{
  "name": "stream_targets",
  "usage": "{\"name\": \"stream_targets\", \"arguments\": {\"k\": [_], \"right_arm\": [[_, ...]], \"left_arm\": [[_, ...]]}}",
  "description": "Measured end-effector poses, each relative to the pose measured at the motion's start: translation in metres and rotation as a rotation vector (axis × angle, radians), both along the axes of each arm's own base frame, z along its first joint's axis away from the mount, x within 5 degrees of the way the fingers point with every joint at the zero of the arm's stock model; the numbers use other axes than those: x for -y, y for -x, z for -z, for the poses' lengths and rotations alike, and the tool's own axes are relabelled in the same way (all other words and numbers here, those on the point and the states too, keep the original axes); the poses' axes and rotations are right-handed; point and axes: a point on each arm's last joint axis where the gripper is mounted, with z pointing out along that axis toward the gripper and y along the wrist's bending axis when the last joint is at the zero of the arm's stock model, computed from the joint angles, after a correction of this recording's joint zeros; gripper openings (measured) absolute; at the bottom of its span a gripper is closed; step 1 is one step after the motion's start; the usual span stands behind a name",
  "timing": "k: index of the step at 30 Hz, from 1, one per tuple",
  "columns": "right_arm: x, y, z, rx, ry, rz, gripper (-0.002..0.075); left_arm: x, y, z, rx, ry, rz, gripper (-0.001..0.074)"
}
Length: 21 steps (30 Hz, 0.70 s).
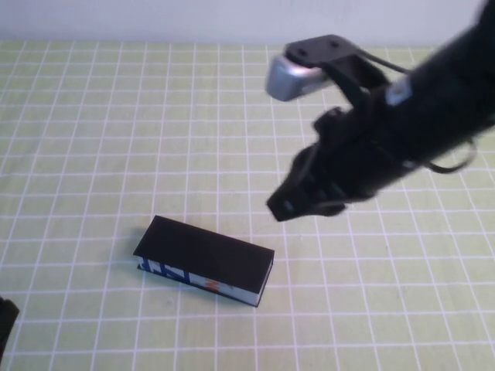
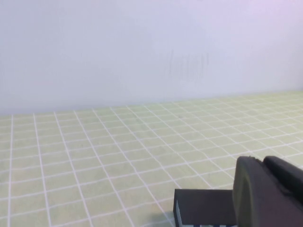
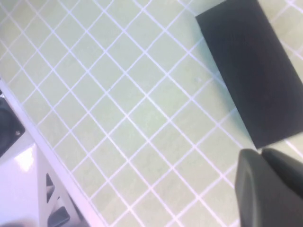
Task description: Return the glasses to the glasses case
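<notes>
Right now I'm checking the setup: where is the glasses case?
In the high view the glasses case lies shut on the green checked table, left of centre near the front, below and left of the raised right hand.

I count one glasses case (image 1: 204, 260) on the table, lid shut. No second case near it. I count one green checked cloth (image 1: 93, 139) under the case. Two grippers: the right gripper (image 1: 290, 202) raised just beyond the case's right end, and the left gripper (image 1: 5, 323), a dark edge well to the case's left.
</notes>
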Motion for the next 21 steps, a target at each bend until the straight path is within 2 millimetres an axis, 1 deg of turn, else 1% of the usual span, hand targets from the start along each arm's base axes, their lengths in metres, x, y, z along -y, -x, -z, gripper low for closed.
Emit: {"name": "stream_targets", "arguments": {"k": [2, 4, 8, 11, 13, 16, 18, 21], "right_arm": [[0.012, 0.015, -0.007, 0.026, -0.01, 0.022, -0.0011], [0.024, 0.03, -0.008, 0.046, -0.022, 0.045, -0.0011], [0.046, 0.058, 0.0, 0.104, -0.069, 0.11, -0.0011], [0.067, 0.08, 0.009, 0.192, -0.133, 0.18, -0.0011], [0.08, 0.093, 0.021, 0.252, -0.175, 0.235, -0.0011], [0.096, 0.108, 0.045, 0.313, -0.218, 0.308, -0.0011], [0.105, 0.117, 0.06, 0.321, -0.234, 0.337, -0.0011], [0.113, 0.131, 0.083, 0.284, -0.233, 0.352, -0.0011]], "left_arm": [[0.0, 0.0, 0.0, -0.003, -0.001, 0.0, -0.0002], [0.0, 0.0, 0.0, -0.003, -0.001, 0.0, -0.0002], [0.0, 0.0, 0.0, -0.003, -0.001, 0.0, -0.0002], [0.0, 0.0, 0.0, -0.003, -0.001, 0.0, -0.0002], [0.0, 0.0, 0.0, -0.003, -0.001, 0.0, -0.0002], [0.0, 0.0, 0.0, -0.003, -0.001, 0.0, -0.0002], [0.0, 0.0, 0.0, -0.003, -0.001, 0.0, -0.0002], [0.0, 0.0, 0.0, -0.003, -0.001, 0.0, -0.0002]]}}
